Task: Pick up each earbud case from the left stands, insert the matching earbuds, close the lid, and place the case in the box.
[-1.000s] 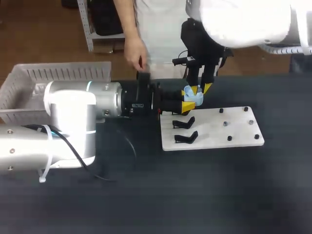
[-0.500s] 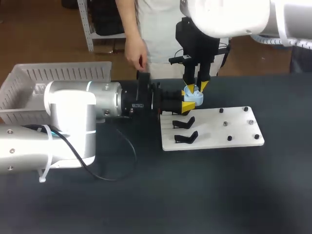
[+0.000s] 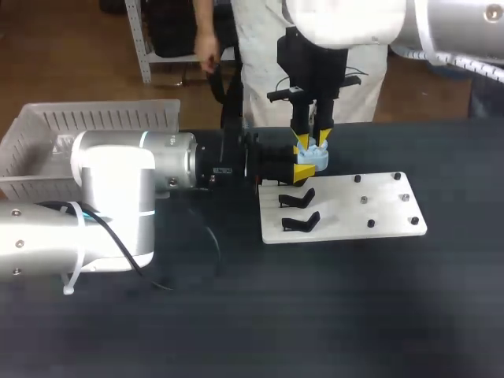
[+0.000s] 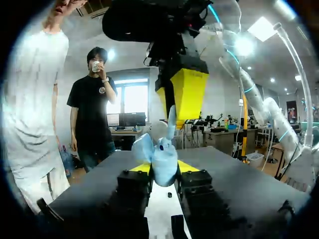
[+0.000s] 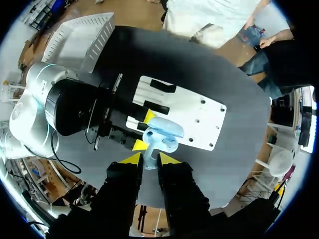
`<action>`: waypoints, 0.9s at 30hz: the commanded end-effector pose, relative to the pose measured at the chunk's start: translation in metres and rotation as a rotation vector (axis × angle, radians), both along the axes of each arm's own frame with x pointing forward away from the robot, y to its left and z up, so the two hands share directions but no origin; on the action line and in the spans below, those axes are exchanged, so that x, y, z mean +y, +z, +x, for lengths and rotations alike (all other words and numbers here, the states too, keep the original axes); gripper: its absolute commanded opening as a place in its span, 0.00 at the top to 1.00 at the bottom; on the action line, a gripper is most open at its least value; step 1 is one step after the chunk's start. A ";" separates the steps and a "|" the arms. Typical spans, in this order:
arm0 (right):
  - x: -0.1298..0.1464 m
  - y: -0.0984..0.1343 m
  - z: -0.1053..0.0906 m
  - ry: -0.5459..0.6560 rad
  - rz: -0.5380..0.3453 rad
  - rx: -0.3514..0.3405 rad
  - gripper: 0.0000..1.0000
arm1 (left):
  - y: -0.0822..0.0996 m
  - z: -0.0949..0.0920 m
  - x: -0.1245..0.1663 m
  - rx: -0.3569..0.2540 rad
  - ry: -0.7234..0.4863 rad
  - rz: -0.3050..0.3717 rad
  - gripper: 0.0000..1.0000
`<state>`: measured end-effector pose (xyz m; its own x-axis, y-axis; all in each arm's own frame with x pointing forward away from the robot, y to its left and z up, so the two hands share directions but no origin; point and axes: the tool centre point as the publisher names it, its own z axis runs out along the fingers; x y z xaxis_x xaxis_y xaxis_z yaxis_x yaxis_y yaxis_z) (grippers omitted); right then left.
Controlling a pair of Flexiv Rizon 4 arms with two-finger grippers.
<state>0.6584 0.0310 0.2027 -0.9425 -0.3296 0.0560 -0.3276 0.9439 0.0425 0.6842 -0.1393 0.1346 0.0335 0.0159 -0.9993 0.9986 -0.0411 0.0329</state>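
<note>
Pale blue earbud case [image 4: 160,154], lid open, in left hand [image 4: 163,170]

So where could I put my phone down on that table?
The wide dark table in front of the white board is bare, as is the strip to the board's right. It is crowded at the board's far left corner, where the left tool and right tool meet on the blue case.

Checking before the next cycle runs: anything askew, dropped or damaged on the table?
Nothing stands out. The light blue plastic earbud case is held open between the fingers of the left gripper, with the right gripper holding an earbud over it. The white flat board lies flat, its three black stands empty.
</note>
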 end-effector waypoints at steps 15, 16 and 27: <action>0.000 -0.007 0.002 0.003 0.011 0.014 1.00 | -0.001 0.000 0.000 -0.003 0.003 -0.003 1.00; 0.000 -0.007 0.002 0.003 0.011 0.014 1.00 | -0.001 0.000 0.000 -0.003 0.003 -0.003 1.00; 0.001 -0.010 0.001 0.006 0.011 0.013 1.00 | -0.001 0.000 0.000 -0.003 0.003 -0.003 1.00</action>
<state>0.6600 0.0322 0.1940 -0.9390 -0.3374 0.0667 -0.3339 0.9408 0.0580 0.6842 -0.1393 0.1346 0.0335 0.0159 -0.9993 0.9986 -0.0411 0.0329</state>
